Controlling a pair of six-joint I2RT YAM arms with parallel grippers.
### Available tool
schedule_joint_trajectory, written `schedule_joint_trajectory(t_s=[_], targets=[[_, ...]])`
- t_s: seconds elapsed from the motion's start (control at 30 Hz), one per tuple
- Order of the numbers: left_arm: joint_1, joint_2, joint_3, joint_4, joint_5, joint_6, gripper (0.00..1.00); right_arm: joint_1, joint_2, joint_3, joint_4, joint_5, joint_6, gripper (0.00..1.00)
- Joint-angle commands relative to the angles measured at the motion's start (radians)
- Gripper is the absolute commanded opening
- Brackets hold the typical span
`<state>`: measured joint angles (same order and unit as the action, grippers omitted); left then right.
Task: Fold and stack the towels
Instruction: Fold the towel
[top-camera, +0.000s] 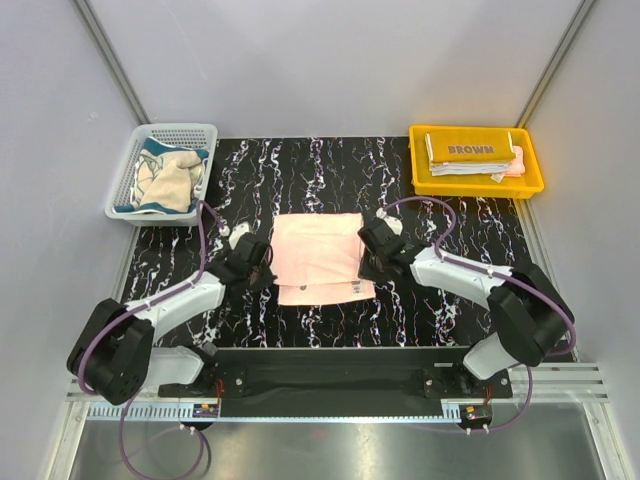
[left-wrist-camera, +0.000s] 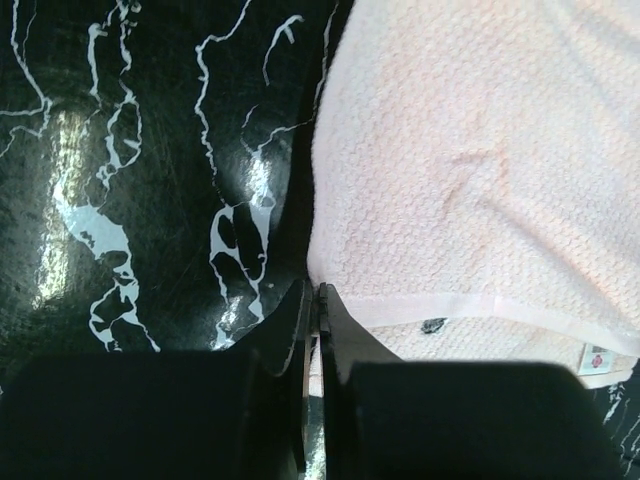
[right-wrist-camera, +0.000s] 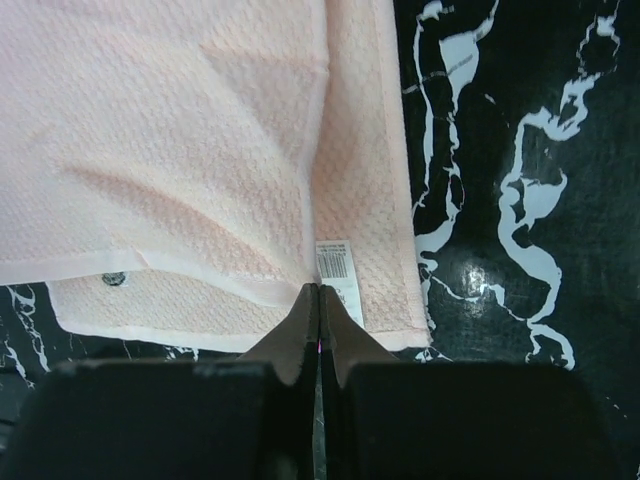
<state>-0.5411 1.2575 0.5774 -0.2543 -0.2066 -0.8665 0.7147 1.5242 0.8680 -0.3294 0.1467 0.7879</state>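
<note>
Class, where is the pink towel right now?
Top view: the pink towel lies mid-table, between the left gripper and right gripper.

the word "brown" stands in dark capitals on the brown towel (top-camera: 470, 150) in the yellow tray (top-camera: 420, 185). the white care label (right-wrist-camera: 339, 268) on the pink towel (right-wrist-camera: 150, 150) carries print too small to read.

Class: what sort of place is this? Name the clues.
Probably a robot test bench: two arms bolted to a rail, plain panel walls, and towels staged in a mesh basket and yellow tray.
</note>
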Motion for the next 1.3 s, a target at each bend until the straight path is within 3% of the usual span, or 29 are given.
schedule_joint_trajectory(t_s=[0.0, 0.13, 0.4, 0.63, 0.73, 0.9, 1.27], targets=[[0.012, -0.018, 0.088, 0.018, 0.016, 0.024, 0.00, -0.006, -0.035, 0.092, -0.048, 0.071, -0.059, 0.00], [0.070, 0.052, 0.199, 0.053, 0.041, 0.046, 0.00, -0.110, 0.039, 0.230, -0.054, -0.005, -0.147, 0.00], [0.202, 0.357, 0.649, 0.115, 0.124, 0.113, 0.00, -0.302, 0.247, 0.681, -0.042, -0.091, -0.337, 0.00], [0.283, 0.603, 0.978, 0.144, 0.217, 0.107, 0.00, -0.350, 0.489, 1.050, -0.030, -0.174, -0.443, 0.00], [0.305, 0.638, 1.033, 0.153, 0.252, 0.103, 0.00, -0.356, 0.572, 1.178, -0.063, -0.182, -0.457, 0.00], [0.319, 0.649, 1.033, 0.155, 0.283, 0.118, 0.00, -0.365, 0.602, 1.200, -0.088, -0.180, -0.470, 0.00], [0.314, 0.508, 0.753, 0.211, 0.337, 0.093, 0.00, -0.366, 0.393, 0.840, -0.022, -0.203, -0.383, 0.00]])
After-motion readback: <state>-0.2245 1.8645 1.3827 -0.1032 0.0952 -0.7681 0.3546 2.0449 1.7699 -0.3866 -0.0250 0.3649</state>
